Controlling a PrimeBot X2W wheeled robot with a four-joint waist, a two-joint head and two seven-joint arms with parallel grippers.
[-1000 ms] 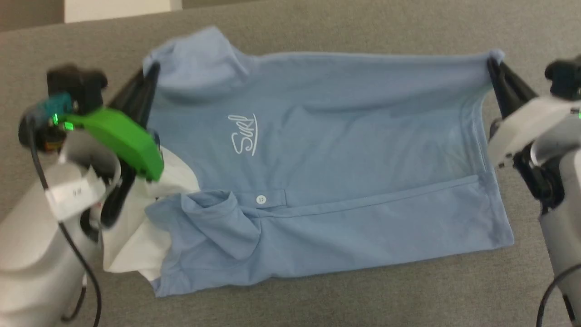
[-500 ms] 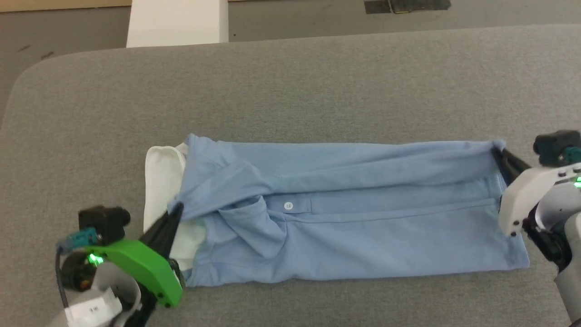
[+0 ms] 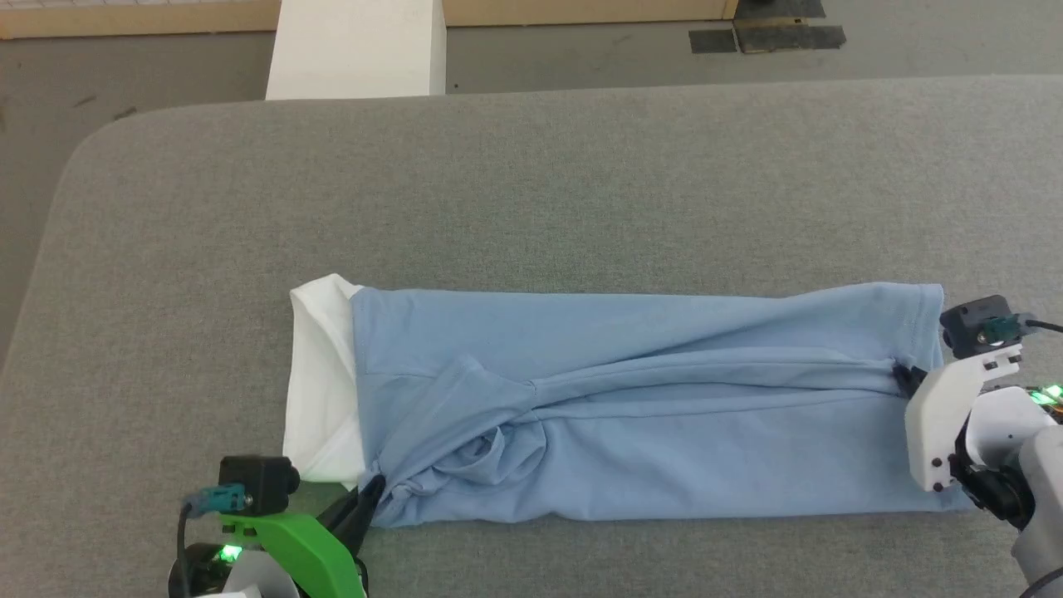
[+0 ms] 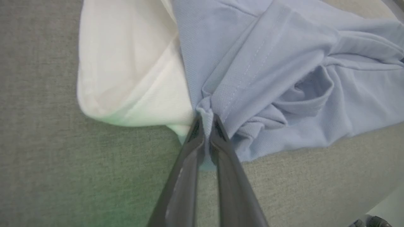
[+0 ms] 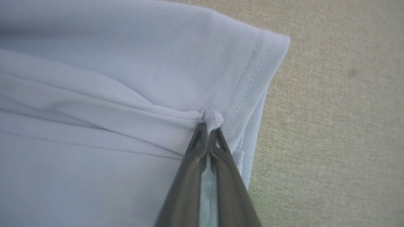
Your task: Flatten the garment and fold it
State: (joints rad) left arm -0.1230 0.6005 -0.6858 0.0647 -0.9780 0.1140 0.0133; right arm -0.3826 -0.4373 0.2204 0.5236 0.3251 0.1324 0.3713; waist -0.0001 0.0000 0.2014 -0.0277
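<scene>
The light blue knit polo shirt (image 3: 648,415) lies on the grey felt-covered bench (image 3: 498,191), folded lengthwise into a long band, with its white collar (image 3: 320,390) at the left end. The left end effector (image 4: 205,119) is clamped on a bunched pinch of blue fabric beside the collar. The right end effector (image 5: 209,124) is clamped on the fold edge at the hem end. Expect light, limp cloth that sags and wrinkles. Grip seamed edges or corners, through all layers.

You see the garment (image 3: 648,432) as matt, fine-textured knit cloth, its collar (image 3: 320,374) a smoother white cloth. The table cover (image 3: 498,191) under it looks grey, felt-like and rough. The fingers (image 4: 186,176) of the left gripper (image 4: 205,119) look smooth, with a dull sheen.
</scene>
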